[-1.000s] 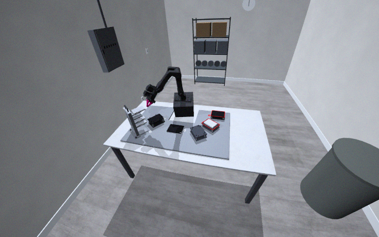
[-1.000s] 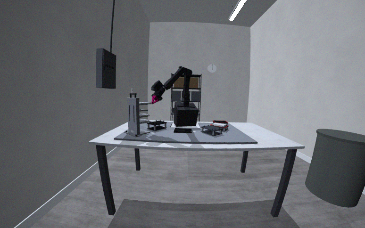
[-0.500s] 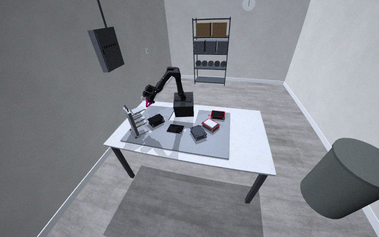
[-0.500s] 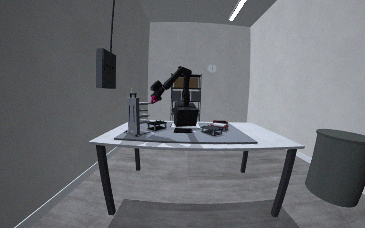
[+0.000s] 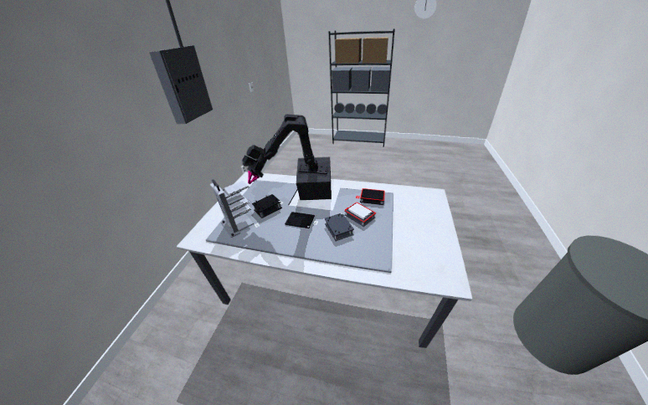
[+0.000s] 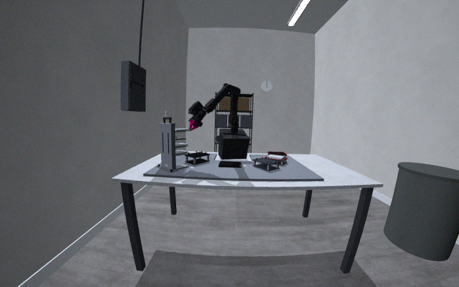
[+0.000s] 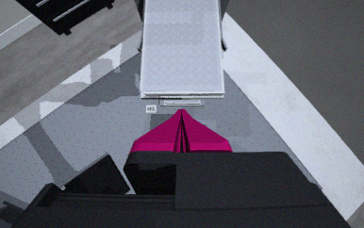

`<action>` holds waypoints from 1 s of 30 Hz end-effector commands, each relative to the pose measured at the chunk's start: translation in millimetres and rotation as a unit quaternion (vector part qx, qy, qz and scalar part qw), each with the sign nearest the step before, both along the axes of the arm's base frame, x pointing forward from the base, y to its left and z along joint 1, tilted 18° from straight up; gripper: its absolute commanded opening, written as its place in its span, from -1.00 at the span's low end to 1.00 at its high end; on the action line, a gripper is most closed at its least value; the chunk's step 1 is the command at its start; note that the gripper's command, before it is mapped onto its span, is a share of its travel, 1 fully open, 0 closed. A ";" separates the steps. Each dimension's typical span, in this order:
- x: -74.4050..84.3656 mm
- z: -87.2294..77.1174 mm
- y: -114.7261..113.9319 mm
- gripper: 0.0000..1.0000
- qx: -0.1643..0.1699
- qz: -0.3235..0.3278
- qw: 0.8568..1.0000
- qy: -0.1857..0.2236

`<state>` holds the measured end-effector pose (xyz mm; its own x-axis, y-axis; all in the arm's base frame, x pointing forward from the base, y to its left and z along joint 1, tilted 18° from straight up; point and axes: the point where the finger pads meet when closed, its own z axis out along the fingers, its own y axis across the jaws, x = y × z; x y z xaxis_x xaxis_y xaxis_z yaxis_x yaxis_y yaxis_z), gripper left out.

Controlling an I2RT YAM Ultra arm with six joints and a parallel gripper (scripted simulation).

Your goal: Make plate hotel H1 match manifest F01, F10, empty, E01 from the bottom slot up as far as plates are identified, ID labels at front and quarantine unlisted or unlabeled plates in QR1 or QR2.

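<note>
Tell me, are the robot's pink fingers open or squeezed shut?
Shut. In the wrist view the gripper's pink fingers meet in one point, with nothing between them.

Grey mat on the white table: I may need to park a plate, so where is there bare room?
The grey mat's front strip along the near edge is bare, and so is the white table right of the mat. It is crowded behind: the plate hotel, three black nests and the red-rimmed nests.

high overview, frontal room view, wrist close-up
</note>
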<state>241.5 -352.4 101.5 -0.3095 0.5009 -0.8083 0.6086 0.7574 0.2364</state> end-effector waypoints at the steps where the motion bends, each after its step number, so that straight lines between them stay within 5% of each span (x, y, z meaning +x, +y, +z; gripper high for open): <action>1: 1.5 8.3 -5.4 -1.00 -0.010 -0.002 1.000 -0.004; 30: 13.7 11.9 -16.2 -1.00 -0.010 -0.002 1.000 -0.005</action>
<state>254.2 -363.9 105.2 -0.3093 0.5005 -0.8086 0.6087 0.7575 0.2360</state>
